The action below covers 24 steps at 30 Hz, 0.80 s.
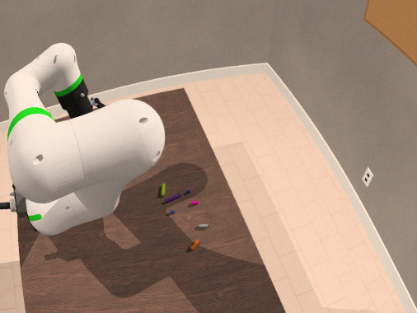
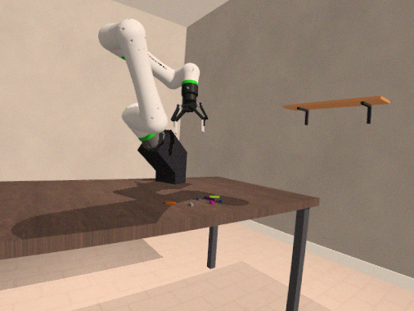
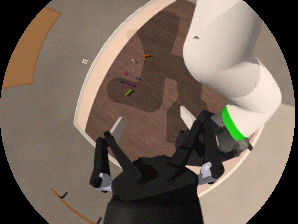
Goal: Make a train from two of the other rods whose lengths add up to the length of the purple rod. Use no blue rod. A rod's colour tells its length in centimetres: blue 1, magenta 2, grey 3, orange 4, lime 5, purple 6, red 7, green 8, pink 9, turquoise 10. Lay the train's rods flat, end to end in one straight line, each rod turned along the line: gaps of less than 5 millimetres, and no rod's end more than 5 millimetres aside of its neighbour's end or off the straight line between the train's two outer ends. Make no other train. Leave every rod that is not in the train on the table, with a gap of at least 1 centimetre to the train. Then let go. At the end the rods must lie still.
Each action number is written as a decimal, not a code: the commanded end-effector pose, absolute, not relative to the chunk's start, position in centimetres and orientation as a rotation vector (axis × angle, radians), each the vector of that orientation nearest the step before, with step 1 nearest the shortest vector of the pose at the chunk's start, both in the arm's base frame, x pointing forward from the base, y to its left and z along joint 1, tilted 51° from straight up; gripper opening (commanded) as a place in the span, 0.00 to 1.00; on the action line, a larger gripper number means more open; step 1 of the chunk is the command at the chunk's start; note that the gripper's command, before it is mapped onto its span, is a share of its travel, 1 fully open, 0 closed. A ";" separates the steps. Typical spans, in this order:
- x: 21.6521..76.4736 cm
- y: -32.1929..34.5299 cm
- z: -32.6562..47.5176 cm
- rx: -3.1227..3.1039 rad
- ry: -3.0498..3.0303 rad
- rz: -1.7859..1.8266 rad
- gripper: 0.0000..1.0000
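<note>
Several small rods lie spread out on the dark wooden table. The purple rod (image 1: 172,198) lies in the middle of the group, with the lime rod (image 1: 163,189) just beyond it. A magenta rod (image 1: 194,203), a grey rod (image 1: 203,226) and an orange rod (image 1: 194,245) lie apart from each other toward the table's near side. Two blue rods (image 1: 188,191) (image 1: 171,212) lie close to the purple rod's ends. My gripper (image 2: 189,119) is open and empty, high above the table near the arm's base, far from all rods. The rods show small in the wrist view (image 3: 129,86).
The arm's black base (image 2: 165,160) stands at the back of the table. The table's right edge (image 2: 266,192) is near the rods. An orange wall shelf (image 2: 337,103) hangs to the right, away from the table.
</note>
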State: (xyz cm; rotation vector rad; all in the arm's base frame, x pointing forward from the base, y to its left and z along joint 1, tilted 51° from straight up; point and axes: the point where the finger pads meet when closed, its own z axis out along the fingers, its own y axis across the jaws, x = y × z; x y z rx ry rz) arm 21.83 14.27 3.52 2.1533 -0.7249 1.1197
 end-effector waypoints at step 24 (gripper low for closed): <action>34.5 9.0 -1.1 2.189 0.056 0.594 1.00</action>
